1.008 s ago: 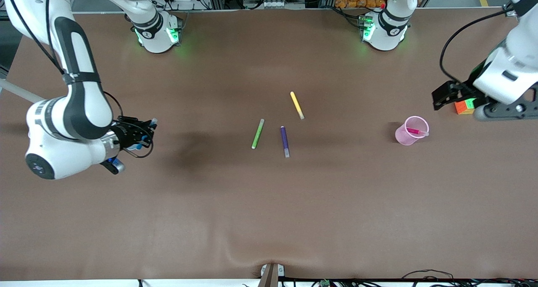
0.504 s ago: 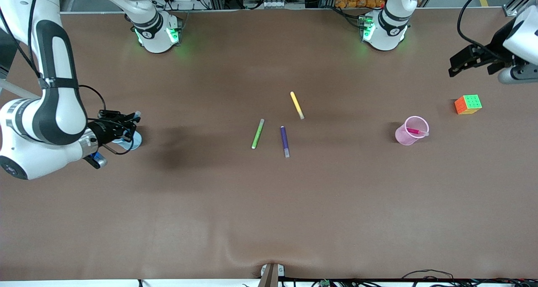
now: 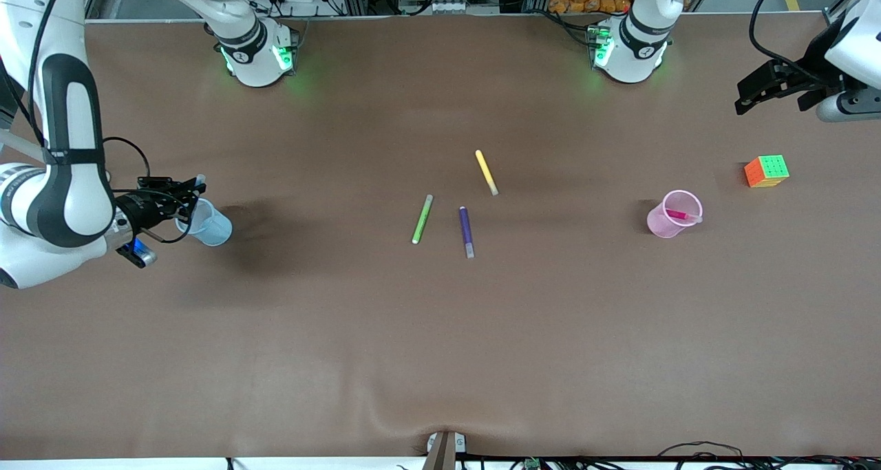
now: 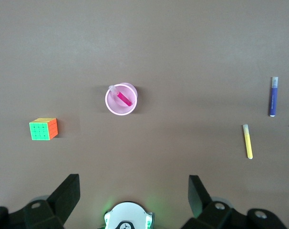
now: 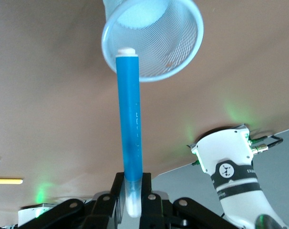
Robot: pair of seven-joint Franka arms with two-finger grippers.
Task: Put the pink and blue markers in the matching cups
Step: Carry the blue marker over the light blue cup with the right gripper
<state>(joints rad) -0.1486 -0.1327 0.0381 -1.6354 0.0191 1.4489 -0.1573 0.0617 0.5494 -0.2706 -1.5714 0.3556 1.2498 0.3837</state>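
Pink marker (image 3: 678, 215) sat in pink cup (image 3: 666, 222). Right gripper (image 3: 180, 201) jaws clenched blue marker (image 5: 128, 129) beside blue cup (image 3: 208, 226), undropped. Left gripper (image 3: 778, 88) jaws released, waiting upper right.

Even, diffuse overhead light is filling all 3 views, leaving the brown table (image 3: 440, 332) evenly bright with no glare. A soft dark shadow is spreading over the table beside the blue cup (image 3: 206, 224), and a small one is sitting against the pink cup (image 3: 671, 215). Green lamps are glowing on the 2 arm bases (image 3: 258, 54), tinting the table around them. The blue marker (image 5: 129, 121) is looking sharp in the right wrist view.
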